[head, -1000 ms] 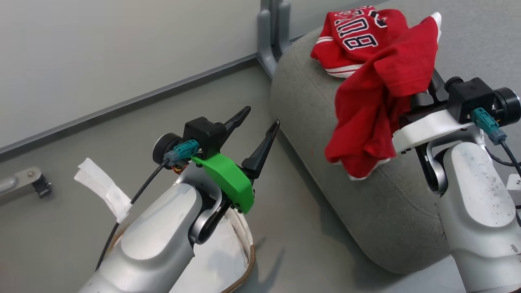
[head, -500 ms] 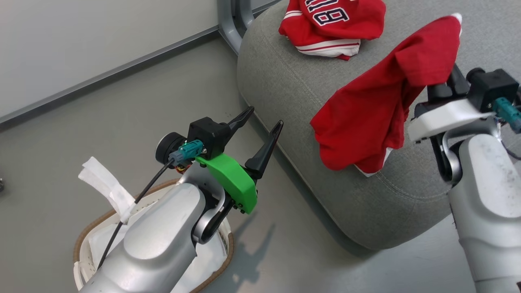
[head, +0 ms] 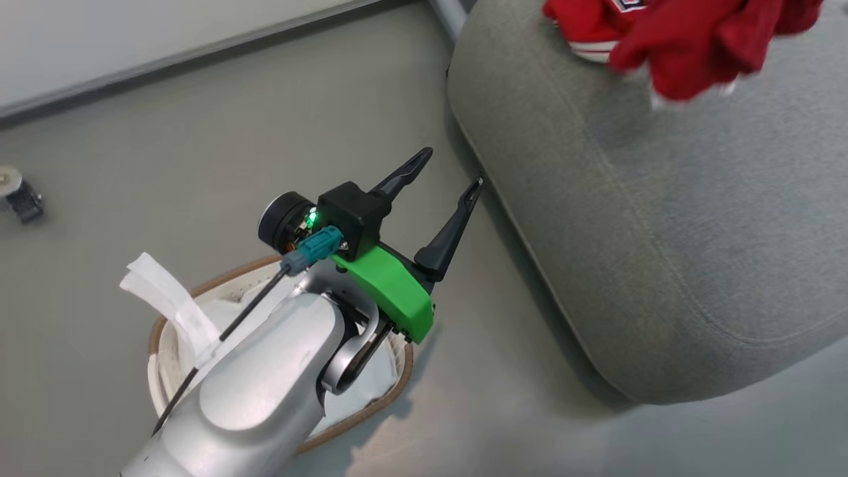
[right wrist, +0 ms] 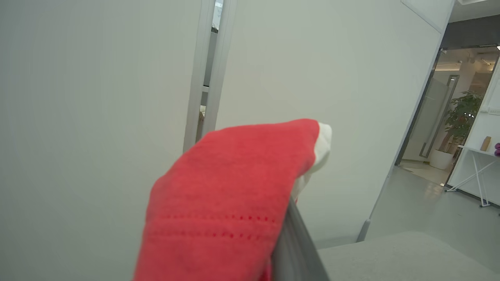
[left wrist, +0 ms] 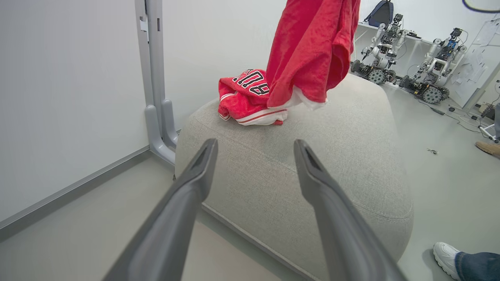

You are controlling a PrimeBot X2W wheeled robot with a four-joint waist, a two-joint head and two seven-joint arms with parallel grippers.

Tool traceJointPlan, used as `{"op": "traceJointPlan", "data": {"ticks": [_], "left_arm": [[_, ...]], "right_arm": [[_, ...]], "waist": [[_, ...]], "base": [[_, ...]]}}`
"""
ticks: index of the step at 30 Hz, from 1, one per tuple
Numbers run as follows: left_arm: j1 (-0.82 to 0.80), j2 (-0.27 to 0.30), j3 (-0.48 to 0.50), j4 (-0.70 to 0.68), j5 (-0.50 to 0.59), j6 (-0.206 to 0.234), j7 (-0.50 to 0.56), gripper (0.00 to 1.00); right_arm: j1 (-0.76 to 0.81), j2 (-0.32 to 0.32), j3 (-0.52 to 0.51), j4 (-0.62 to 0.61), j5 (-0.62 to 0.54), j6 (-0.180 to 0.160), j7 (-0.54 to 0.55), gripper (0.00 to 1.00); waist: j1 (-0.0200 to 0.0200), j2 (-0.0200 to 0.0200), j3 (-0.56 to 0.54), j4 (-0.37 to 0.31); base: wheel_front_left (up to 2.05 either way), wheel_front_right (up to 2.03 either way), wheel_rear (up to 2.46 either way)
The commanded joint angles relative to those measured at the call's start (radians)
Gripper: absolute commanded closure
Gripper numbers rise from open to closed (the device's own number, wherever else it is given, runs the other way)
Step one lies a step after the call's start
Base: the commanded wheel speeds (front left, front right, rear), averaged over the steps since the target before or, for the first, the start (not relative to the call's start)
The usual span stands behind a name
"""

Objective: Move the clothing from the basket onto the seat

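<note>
Your right hand [right wrist: 291, 234] pinches the plain red garment [left wrist: 308, 50]; lower it onto the seat [left wrist: 351, 164] beside the jersey [left wrist: 244, 95], then release.

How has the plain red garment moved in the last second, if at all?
Yes. The plain red garment has moved farther over the seat, toward the jersey.

Plain red garment [left wrist: 312, 50] now farther over the seat [left wrist: 312, 175]

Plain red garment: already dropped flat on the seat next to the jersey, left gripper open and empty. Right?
Not dropped. The left wrist view shows the plain red garment hanging down over the seat beside the jersey. Yes, left gripper open and empty.
</note>
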Motion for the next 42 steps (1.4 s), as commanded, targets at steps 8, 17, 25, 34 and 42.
{"op": "traceJointPlan", "data": {"ticks": [8, 17, 25, 34, 42], "left_arm": [[-0.043, 0.031, -0.016, -0.101, 0.045, 0.035, 0.04, 0.0], [-0.077, 0.045, -0.017, -0.162, 0.063, 0.055, 0.068, 0.0], [-0.091, 0.056, -0.02, -0.166, 0.07, 0.064, 0.085, 0.0], [-0.079, 0.072, -0.023, -0.157, 0.068, 0.071, 0.088, 0.0], [-0.07, 0.077, -0.03, -0.14, 0.058, 0.069, 0.089, 0.0]], "right_arm": [[-0.204, -0.16, -0.086, 0.061, -0.045, -0.001, 0.078, 1.0], [-0.279, -0.24, -0.265, 0.205, -0.12, -0.001, 0.06, 1.0], [-0.192, -0.172, -0.339, 0.368, -0.208, -0.001, -0.02, 1.0], [-0.135, -0.115, -0.446, 0.533, -0.319, -0.001, -0.1, 1.0], [-0.102, -0.065, -0.457, 0.576, -0.356, -0.001, -0.155, 0.0]], "waist": [[-0.0001, 0.0, 0.179, 0.143], [-0.0001, 0.0, 0.283, 0.182], [-0.0001, 0.0, 0.338, 0.195], [-0.0001, 0.0, 0.341, 0.193], [-0.0001, 0.0, 0.311, 0.158]], "base": [[0.0, 0.0, 0.0], [0.0, 0.0, 0.0], [0.0, 0.0, 0.0], [0.0, 0.0, 0.0], [0.0, 0.0, 0.0]]}}
